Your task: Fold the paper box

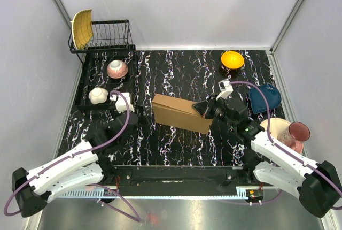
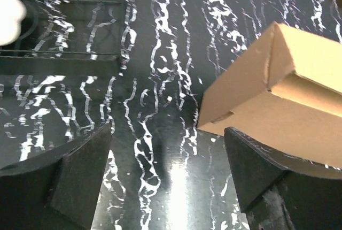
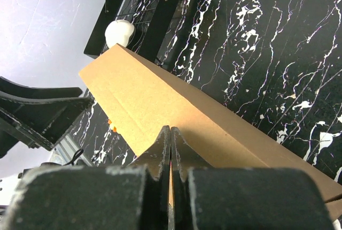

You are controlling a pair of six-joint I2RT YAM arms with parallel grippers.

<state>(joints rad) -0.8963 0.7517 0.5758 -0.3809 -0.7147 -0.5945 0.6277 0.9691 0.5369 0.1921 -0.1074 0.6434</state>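
The paper box (image 1: 180, 113) is a plain brown cardboard box, almost closed up into a long block, lying on the black marbled table at the middle. My right gripper (image 1: 206, 109) is at its right end. In the right wrist view the fingers (image 3: 160, 152) are pressed together, with the gripper (image 3: 171, 131) shut and its tips against the box's top face (image 3: 160, 96). My left gripper (image 1: 131, 119) is open and empty just left of the box. In the left wrist view the gripper (image 2: 168, 133) stands well above bare table, with the box's corner (image 2: 267, 91) just beyond its right finger (image 2: 251, 166).
A black tray (image 1: 85, 88) at the left holds a pink bowl (image 1: 117, 69) and a white bowl (image 1: 98, 96). A wire rack (image 1: 109, 35) behind it holds a yellow bowl (image 1: 82, 28). An orange bowl (image 1: 232, 59), a blue bowl (image 1: 264, 99) and a pink cup (image 1: 296, 132) are at the right.
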